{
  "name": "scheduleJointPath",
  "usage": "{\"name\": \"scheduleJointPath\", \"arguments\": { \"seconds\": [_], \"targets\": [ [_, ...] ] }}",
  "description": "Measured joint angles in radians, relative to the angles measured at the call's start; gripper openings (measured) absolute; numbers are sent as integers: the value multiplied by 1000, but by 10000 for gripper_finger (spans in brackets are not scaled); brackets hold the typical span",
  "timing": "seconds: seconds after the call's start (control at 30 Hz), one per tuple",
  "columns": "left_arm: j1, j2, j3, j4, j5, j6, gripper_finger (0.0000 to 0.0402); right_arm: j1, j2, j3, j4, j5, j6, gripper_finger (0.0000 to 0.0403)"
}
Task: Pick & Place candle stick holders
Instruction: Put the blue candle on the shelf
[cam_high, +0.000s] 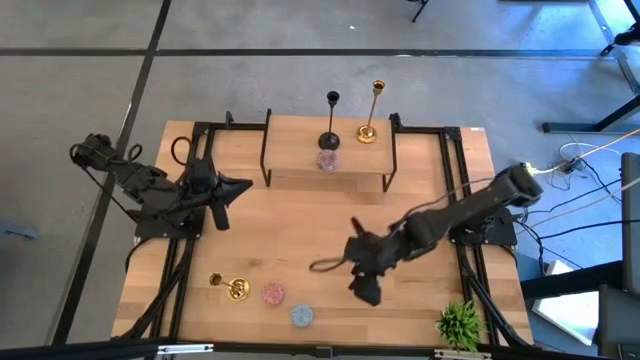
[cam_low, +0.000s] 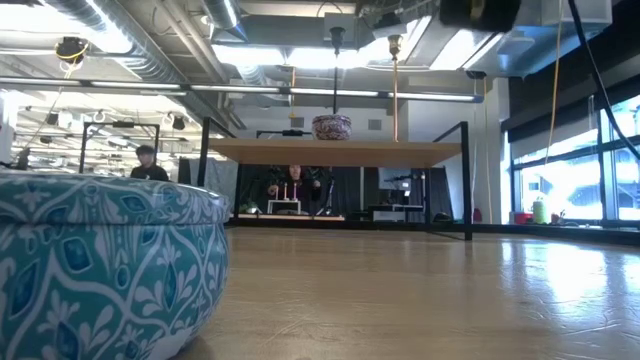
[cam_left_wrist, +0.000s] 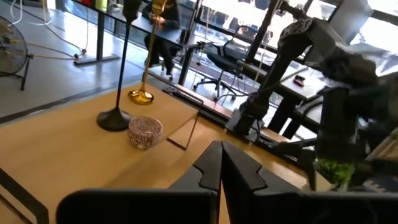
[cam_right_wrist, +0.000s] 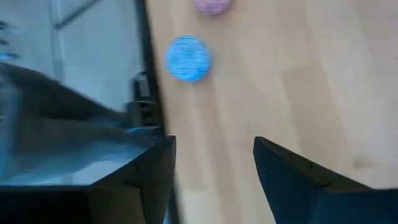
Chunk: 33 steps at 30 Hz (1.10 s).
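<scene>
On the raised wooden shelf (cam_high: 325, 175) at the table's far side stand a black candle stick holder (cam_high: 330, 125), a gold one (cam_high: 370, 115) and a squat purple holder (cam_high: 327, 160); the left wrist view shows the same three, black (cam_left_wrist: 118, 81), gold (cam_left_wrist: 146, 62) and squat (cam_left_wrist: 145, 132). Near the front edge a second gold holder (cam_high: 230, 287) seems to lie on its side, beside a pink holder (cam_high: 274, 293) and a light blue one (cam_high: 301, 316), (cam_right_wrist: 187, 58). My right gripper (cam_high: 365, 290), (cam_right_wrist: 214, 162) hangs open above the table, right of the blue holder. My left gripper (cam_high: 235, 187), (cam_left_wrist: 221, 165) is shut and holds nothing.
A small green plant (cam_high: 459, 322) sits at the near right corner. Black shelf legs (cam_high: 390, 160) and frame rails (cam_high: 190, 250) run along the table's sides. Bare wood lies between the shelf and the front row of holders. People sit in the room behind (cam_low: 295, 185).
</scene>
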Motion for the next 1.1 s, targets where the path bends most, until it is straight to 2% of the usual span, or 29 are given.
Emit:
{"name": "scheduleJointPath", "arguments": {
  "seconds": [0.2,0.43,0.7,1.1],
  "targets": [
    [-9,0,0,-18,4,-25,1,27,111,22,3,175,-102,248],
    [-9,0,0,-34,47,-49,1,65,192,127,30,188,-147,286],
    [-9,17,0,-71,67,-99,2,93,303,182,112,226,-92,303],
    [-9,110,0,-119,107,-176,1,146,504,207,469,216,-151,305]
  ]
}}
